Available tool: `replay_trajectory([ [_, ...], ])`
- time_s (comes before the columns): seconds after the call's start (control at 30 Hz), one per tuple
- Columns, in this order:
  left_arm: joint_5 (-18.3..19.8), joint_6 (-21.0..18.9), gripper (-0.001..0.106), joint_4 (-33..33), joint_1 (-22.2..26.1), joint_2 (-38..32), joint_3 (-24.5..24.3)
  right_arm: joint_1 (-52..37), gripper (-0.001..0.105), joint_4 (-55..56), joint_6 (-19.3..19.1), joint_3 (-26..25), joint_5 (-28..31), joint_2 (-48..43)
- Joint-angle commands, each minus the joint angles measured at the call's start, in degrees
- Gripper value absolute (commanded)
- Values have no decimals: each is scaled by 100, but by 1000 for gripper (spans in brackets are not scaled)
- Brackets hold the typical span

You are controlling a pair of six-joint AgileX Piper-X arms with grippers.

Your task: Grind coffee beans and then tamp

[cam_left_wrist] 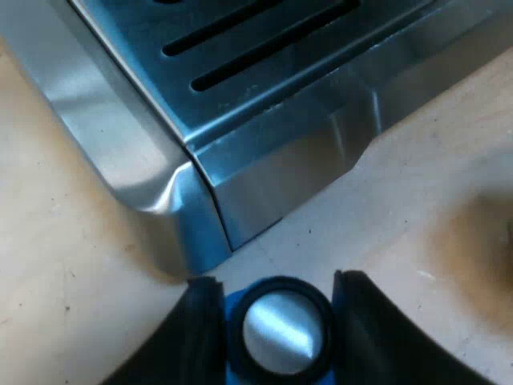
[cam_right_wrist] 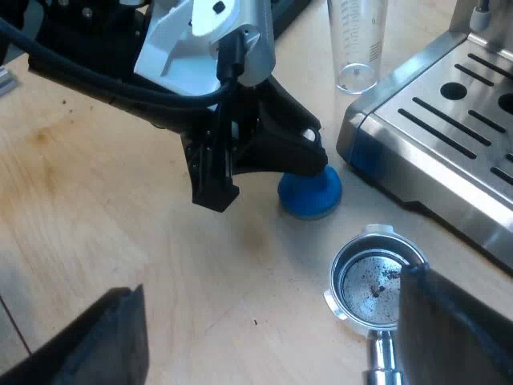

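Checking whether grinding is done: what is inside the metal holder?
Inside the metal holder, a few dark specks lie on bare metal, no heap. A finger of the right hand covers its rim by the handle.

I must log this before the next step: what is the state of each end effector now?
Left end effector: closed on the blue round tamper with metal top.
Right end effector: open, holding nothing.

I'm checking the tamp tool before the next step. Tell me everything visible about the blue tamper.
The blue tamper stands upright on the wooden table, near a corner of the espresso machine. Its flared body carries a black ring around a shiny metal cap. The left gripper grips it, fingers pressing both sides of the ring.
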Motion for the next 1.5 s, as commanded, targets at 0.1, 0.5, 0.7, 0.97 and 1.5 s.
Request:
replay_trajectory([
  [0.1,-12,40,9,-13,-13,-28,-17,7,66,-78,-91,-46,1,-37],
  [0.5,-12,40,0,1118,-13,-1051,-17,7,66,-78,-91,-46,1,-37],
  [0.7,2,40,0,1682,-13,-1889,-17,7,66,-78,-79,-46,1,-37],
  [0.97,24,40,0,2868,-13,-3545,-37,7,66,14,186,-46,1,-37],
  [1.5,268,120,0,4352,-13,-4577,-617,7,60,1690,173,-46,430,-649],
])
